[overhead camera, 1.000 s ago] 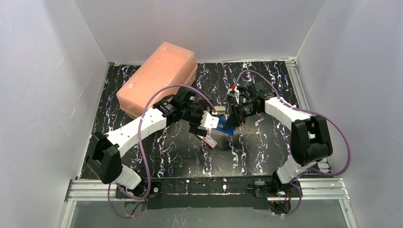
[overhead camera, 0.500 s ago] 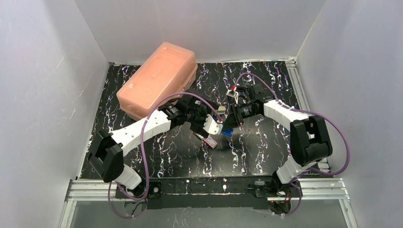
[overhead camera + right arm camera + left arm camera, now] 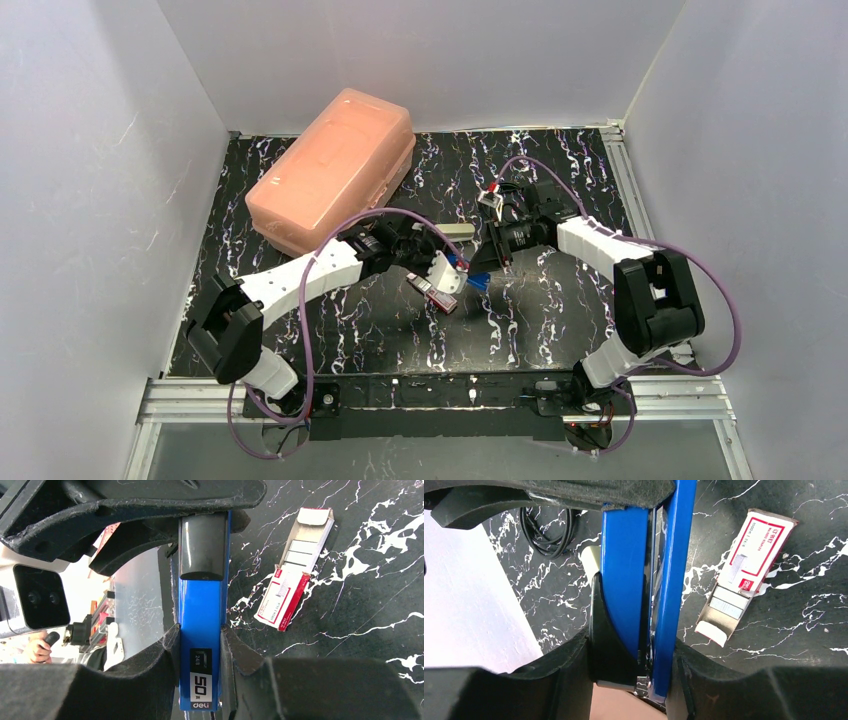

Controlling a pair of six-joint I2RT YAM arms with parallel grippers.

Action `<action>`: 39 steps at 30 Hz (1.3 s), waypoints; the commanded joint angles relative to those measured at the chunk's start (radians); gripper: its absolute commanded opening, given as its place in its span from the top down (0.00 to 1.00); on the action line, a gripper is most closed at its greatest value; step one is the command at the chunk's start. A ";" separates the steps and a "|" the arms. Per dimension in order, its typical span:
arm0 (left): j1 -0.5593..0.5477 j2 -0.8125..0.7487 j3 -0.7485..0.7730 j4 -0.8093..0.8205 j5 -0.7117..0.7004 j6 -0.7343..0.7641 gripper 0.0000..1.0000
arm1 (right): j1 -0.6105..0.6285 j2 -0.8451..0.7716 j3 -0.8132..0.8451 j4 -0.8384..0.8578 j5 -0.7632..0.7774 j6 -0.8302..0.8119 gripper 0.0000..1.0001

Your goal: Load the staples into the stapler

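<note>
The blue stapler hangs above the table's middle, gripped from both ends. My right gripper is shut on its labelled end, pads tight on both blue sides. My left gripper is shut across the other end, one finger on the black part, the other on the blue arm. The staples lie flat on the table just below the left gripper: a small red-and-white box with its grey tray slid partly out. Neither gripper touches the box.
A large salmon-pink plastic case stands at the back left of the black marbled table. White walls close in the left, back and right sides. A metal rail runs along the near edge by the arm bases.
My left gripper slid down and right along the stapler and closed from wide open onto it. The right gripper kept its hold and shifted only slightly.
</note>
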 commanded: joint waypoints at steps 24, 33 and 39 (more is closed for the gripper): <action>0.173 -0.180 -0.113 0.031 0.073 -0.427 0.02 | -0.053 -0.206 0.023 -0.242 0.526 -0.792 0.99; 0.230 -0.193 -0.080 -0.003 0.120 -0.601 0.01 | -0.054 -0.154 -0.036 -0.194 0.538 -1.072 0.99; 0.240 -0.209 -0.071 -0.024 0.102 -0.611 0.01 | -0.054 -0.095 -0.044 -0.178 0.538 -1.159 0.98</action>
